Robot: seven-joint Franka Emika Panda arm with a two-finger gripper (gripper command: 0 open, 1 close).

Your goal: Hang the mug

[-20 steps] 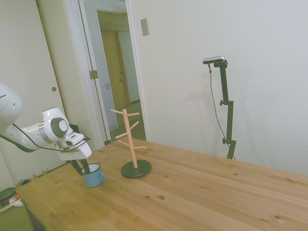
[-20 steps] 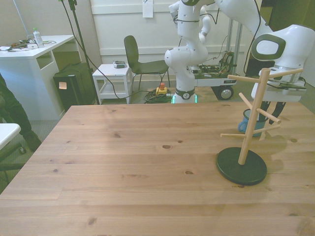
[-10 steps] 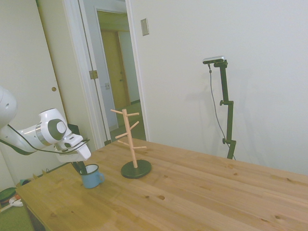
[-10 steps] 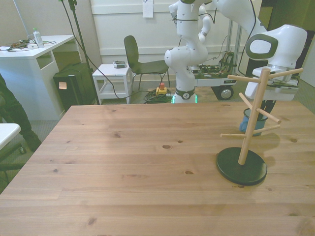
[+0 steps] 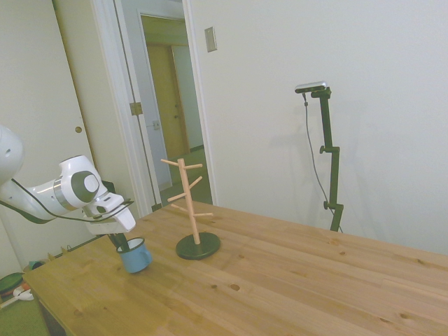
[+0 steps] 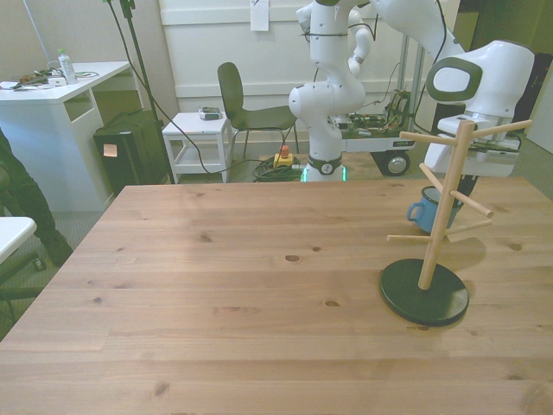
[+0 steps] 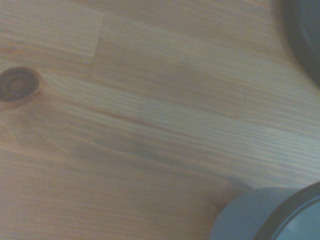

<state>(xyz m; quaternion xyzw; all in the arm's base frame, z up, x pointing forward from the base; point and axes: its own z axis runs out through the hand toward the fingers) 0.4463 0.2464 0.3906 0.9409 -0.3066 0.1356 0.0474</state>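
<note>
gripper (image 5: 120, 242) clamped on mug (image 5: 134, 255) rim, mug still on table (image 5: 280, 280); peg stand (image 5: 190, 210) beside

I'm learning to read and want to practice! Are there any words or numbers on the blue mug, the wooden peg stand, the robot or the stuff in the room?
No readable text anywhere.
Mug: plain blue, no words.
Peg stand: bare wood, no label.
White paper on the back wall: too small to read.
Orange tag on the black box: too small to read.
Bottle on the white desk: label blurred.
</note>
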